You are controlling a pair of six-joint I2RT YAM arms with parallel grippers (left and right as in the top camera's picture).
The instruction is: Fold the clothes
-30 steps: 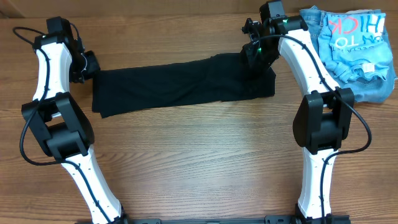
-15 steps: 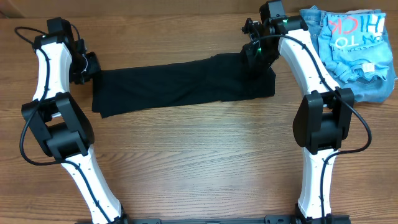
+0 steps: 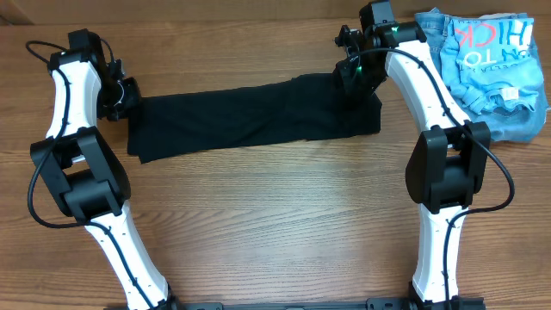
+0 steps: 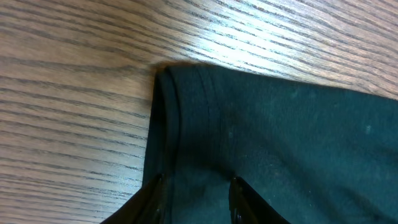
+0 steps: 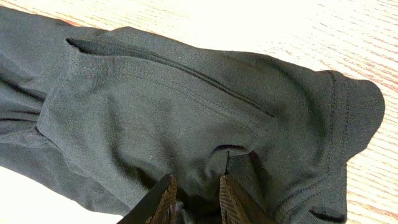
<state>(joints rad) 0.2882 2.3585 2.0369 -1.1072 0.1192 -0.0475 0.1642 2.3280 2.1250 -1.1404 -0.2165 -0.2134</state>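
The black T-shirt [image 3: 258, 116] lies folded into a long strip across the far half of the table. My left gripper [image 3: 127, 93] is at its left end. In the left wrist view the two fingers [image 4: 194, 198] are part open at the hemmed corner of the shirt [image 4: 261, 124]. My right gripper [image 3: 351, 79] is at the strip's right end. In the right wrist view its fingers [image 5: 196, 196] are part open above a bunched fold of the shirt [image 5: 186, 106] near a sleeve. The white label is hidden.
A pile of light blue printed shirt [image 3: 482, 34] and denim jeans [image 3: 508, 116] lies at the back right corner, close to the right arm. Both arm bases stand at the front edge of the wooden table [image 3: 275, 224].
My left arm has shifted very slightly to the right at the shirt's left end. The shirt and my right arm look unchanged.
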